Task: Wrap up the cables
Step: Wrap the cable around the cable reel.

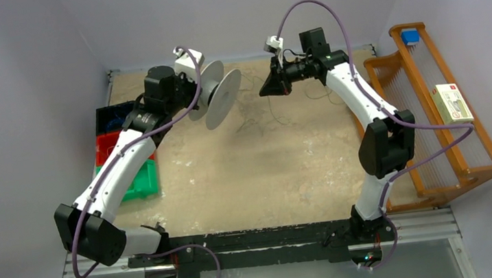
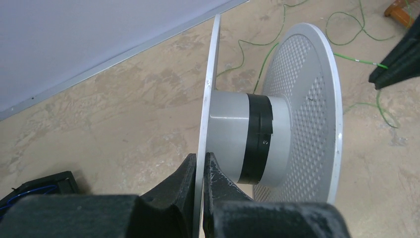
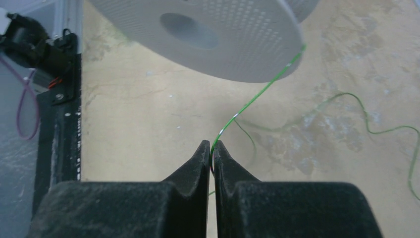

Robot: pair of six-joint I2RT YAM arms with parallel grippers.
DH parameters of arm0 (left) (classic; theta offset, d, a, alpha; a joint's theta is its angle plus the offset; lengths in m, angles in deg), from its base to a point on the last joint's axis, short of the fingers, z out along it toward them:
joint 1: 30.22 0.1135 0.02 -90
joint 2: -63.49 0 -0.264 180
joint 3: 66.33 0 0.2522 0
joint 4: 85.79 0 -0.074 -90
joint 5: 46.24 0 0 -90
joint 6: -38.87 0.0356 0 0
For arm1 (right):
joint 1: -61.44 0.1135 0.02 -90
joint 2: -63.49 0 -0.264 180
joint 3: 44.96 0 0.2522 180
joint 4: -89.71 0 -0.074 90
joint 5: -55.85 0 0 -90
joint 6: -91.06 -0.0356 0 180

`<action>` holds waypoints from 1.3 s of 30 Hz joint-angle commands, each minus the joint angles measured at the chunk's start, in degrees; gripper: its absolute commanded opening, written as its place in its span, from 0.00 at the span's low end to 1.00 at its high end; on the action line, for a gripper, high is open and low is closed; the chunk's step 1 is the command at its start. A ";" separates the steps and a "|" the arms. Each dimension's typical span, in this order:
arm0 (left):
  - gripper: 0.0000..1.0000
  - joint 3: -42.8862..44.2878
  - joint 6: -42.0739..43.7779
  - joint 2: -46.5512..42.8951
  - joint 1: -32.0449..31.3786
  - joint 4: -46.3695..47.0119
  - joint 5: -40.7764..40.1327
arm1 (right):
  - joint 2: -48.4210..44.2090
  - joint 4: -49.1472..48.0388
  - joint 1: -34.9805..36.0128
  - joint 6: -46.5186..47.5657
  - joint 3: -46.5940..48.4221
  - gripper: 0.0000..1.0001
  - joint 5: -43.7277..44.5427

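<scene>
Between left gripper [image 2: 200,166] fingers: spool [image 2: 277,114] flange, clamped edge-on.
Right gripper [image 3: 212,151]: pinched on green cable [image 3: 257,94], strand running ahead to spool rim.

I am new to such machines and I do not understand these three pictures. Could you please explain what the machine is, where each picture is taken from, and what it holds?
The machine is two robot arms fixed at the near edge of a table. One picture looks down from above; the other two come from small cameras on each wrist, so you see the black fingers at the bottom.

The left gripper is shut on the rim of one disc of a pale grey spool, holding it above the table. The spool has two round discs and a core with a black band.

The right gripper is shut on a very thin green cable, which runs from its fingertips up to the spool. More cable lies loose in curls on the table.

At the sides stand coloured bins and a wooden rack.
</scene>
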 commanded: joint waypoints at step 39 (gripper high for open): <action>0.00 2.88 -6.09 4.42 -9.70 11.34 -25.09 | -10.45 -29.82 7.23 -7.34 -15.85 0.35 -4.27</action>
